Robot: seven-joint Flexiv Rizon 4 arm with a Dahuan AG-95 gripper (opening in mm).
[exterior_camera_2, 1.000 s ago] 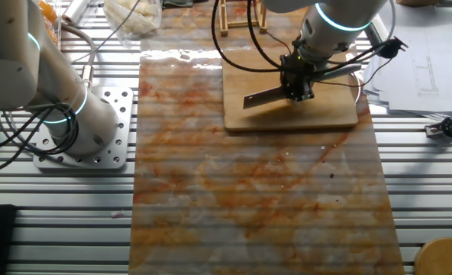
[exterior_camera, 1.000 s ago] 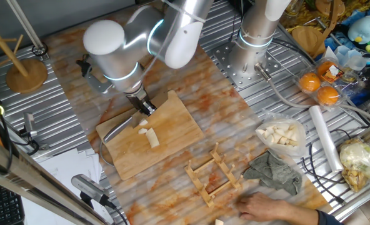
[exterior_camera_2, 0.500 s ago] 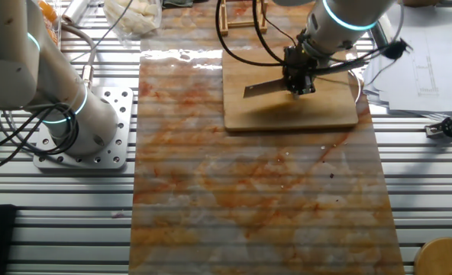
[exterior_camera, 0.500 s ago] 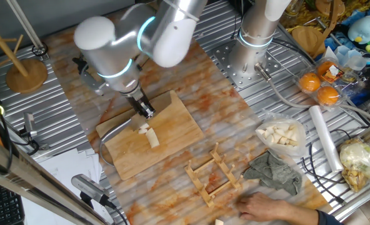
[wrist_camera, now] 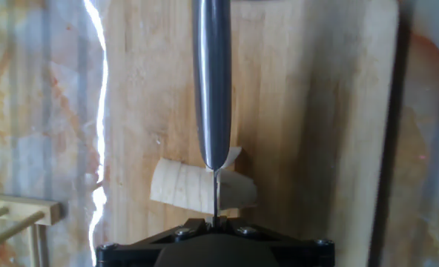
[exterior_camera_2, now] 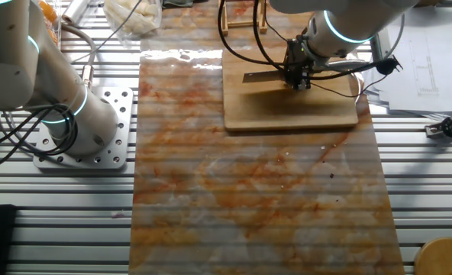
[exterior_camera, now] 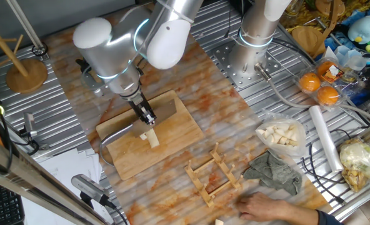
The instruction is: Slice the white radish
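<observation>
The end effector (exterior_camera: 147,117) has carried the knife (exterior_camera_2: 268,76) along the white radish (exterior_camera: 152,137).

Cream-white radish (wrist_camera: 197,187) lies flat on the wooden board (wrist_camera: 308,111), cut ends showing.

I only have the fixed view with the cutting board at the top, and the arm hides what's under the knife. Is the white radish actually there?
Observer: Yes. The other fixed view shows the white radish lying on the cutting board.
Operator: Is the blade lined up over it?
Observer: In the hand view the knife crosses the white radish a little right of its middle.
Operator: Anyone near the table?
Observer: A person's hand rests at the table edge beyond the wooden rack, apart from the cutting board.
</observation>
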